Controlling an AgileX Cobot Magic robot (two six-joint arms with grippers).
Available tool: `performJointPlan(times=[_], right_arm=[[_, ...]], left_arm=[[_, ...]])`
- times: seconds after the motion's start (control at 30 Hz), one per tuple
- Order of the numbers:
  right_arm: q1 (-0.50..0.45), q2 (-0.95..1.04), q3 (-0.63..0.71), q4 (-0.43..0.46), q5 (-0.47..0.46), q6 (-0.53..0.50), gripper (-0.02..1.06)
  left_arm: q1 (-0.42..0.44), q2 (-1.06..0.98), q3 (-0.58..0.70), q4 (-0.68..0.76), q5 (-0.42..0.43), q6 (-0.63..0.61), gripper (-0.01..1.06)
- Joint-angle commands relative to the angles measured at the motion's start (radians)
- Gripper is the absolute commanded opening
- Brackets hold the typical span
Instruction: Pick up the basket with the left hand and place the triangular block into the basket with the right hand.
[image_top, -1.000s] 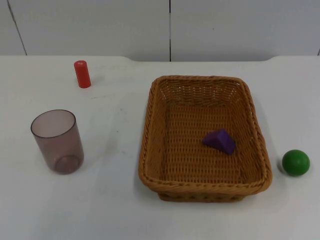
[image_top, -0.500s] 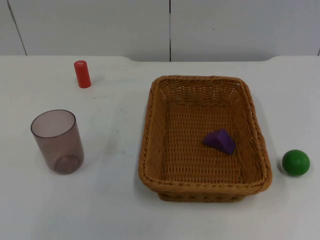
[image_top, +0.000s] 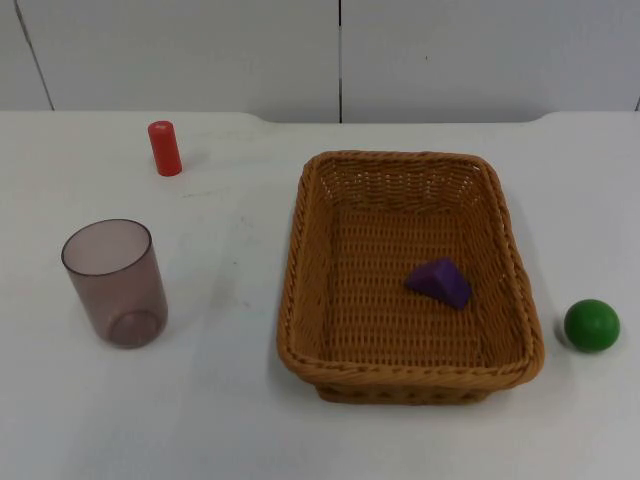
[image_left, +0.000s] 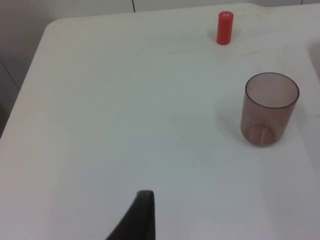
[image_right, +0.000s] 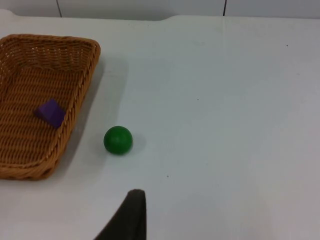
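1. Change check: nothing differs from the top views 1.0 s and 0.5 s back. Every object sits where it did, no arm has come over the table. Judgement: work looks finished, arms parked and waiting.
2. Nearest: the left gripper (image_left: 142, 220) hangs over bare white table (image_top: 230, 420) at the near-left, well apart from everything. Just 1 black fingertip shows, so can't tell if it's released or clenched.
3. The right gripper (image_right: 131, 217) hangs over bare table on the right, near side of the green ball (image_right: 118, 139). Again 1 fingertip; can't tell its state.
4. Wicker basket (image_top: 300, 300) stands flat on the table, centre-right, gripped by nobody. Its near rim is the closest object edge in the top view.
5. Purple triangular block (image_top: 439, 282) lies inside the basket, on the woven floor, right of centre, apart from the walls. Wrist view on the right arm agrees (image_right: 50, 113). Judgement: placement part is met; basket isn't held up now.
6. Green ball rests on the table just right of the basket, not touching it.
7. Left side: smoky translucent cup (image_top: 115, 283) stands upright, well apart from the basket.
8. Farthest: red cylinder (image_top: 165, 148) upright, far-left, nr the grey partition wall (image_top: 200, 50).
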Motion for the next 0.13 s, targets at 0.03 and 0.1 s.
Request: performJointPlan(times=[0.03, 0.1], right_arm=[[0.011, -0.002, 0.005, 0.001, -0.009, 0.0, 1.05], [0.028, -0.002, 0.005, -0.001, -0.009, 0.0, 1.05]], left_arm=[[0.002, -0.003, 0.004, -0.008, -0.007, 0.001, 1.05], [0.002, -0.003, 0.004, -0.008, -0.007, 0.001, 1.05]])
